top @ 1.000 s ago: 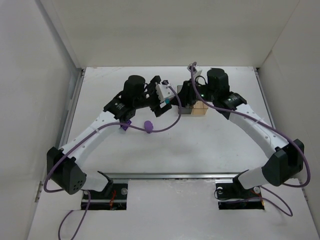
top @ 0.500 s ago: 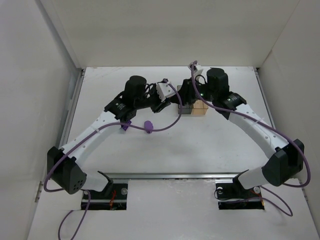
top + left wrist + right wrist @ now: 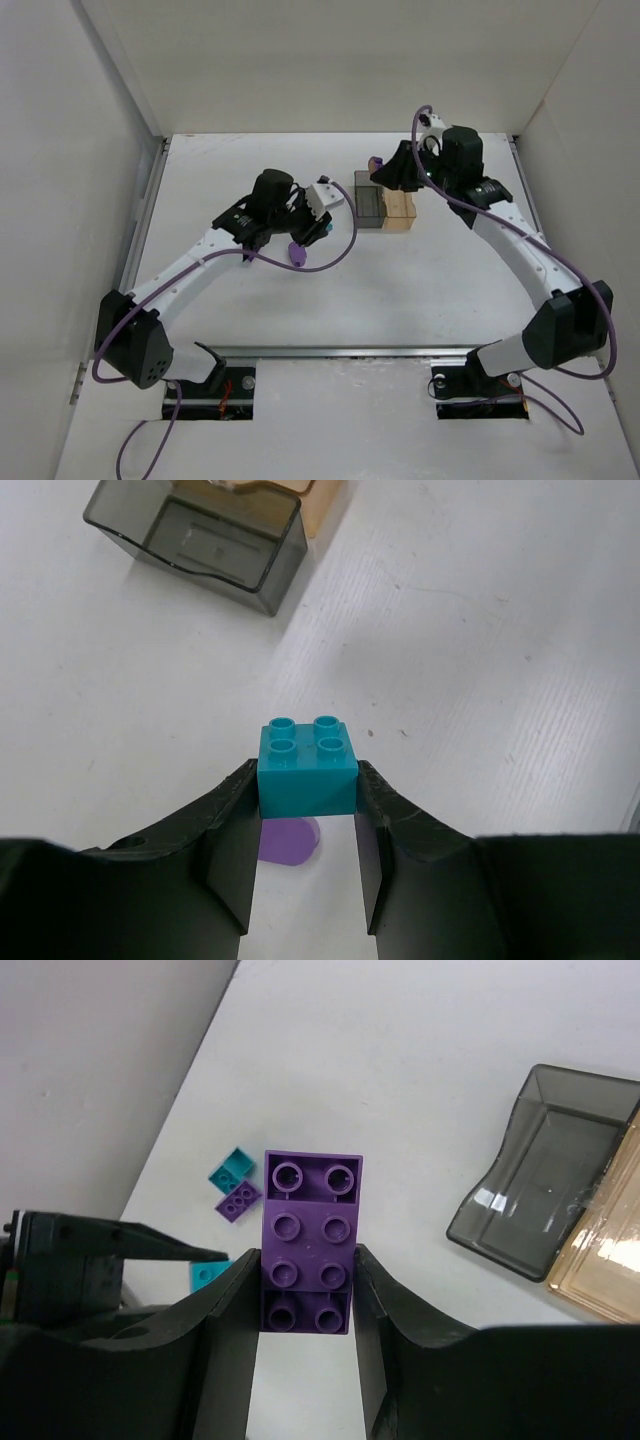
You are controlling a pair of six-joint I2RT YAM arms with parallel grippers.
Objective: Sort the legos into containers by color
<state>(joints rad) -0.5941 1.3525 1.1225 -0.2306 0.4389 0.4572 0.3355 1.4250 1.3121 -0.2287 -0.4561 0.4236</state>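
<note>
My left fingers (image 3: 225,850) pinch a teal brick (image 3: 307,770) above the surface (image 3: 480,630), with the grey bin (image 3: 200,540) to the right of them. My right fingers (image 3: 225,1320) pinch a purple brick (image 3: 309,1243), with the amber bin (image 3: 610,1270) off to their right. I judge both bricks are raised for carrying over the bins.

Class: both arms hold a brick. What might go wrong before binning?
Jaws clamp only one end of the long purple plastic brick, so it might pivot or slip. The smoky grey translucent bin and pale amber bin stand side by side; a drop might land in the wrong one.
</note>
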